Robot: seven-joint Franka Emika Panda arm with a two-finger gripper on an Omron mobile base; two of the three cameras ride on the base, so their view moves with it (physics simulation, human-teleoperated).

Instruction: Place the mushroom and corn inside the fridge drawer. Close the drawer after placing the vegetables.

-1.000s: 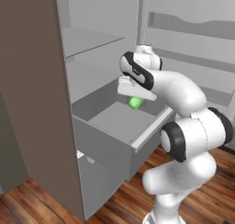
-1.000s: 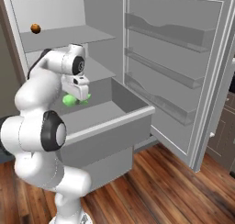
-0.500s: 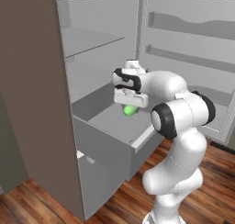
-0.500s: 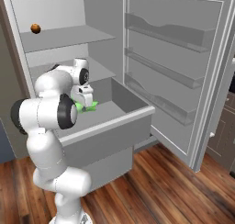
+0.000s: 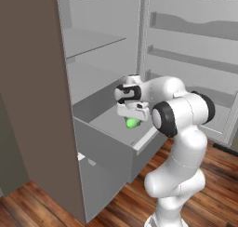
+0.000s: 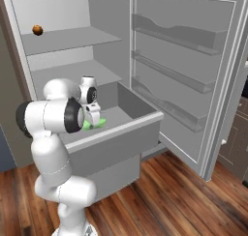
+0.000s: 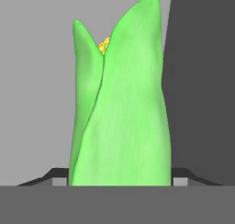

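A small brown ball (image 6: 38, 30) lies at the left of the top shelf (image 6: 72, 38). Below, the drawer (image 6: 116, 133) stands pulled out. The gripper (image 6: 92, 120) hangs over its inside, jaws set wide and closed on the corn (image 7: 121, 108), which lies roughly level beneath them. Right of that, the fridge door (image 6: 193, 75) is swung open.

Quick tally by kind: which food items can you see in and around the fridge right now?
Corn: 1, green husk, in the jaws of the gripper over the open drawer.
Small brown round item on the upper shelf: 1, too small to identify.
Total: 2
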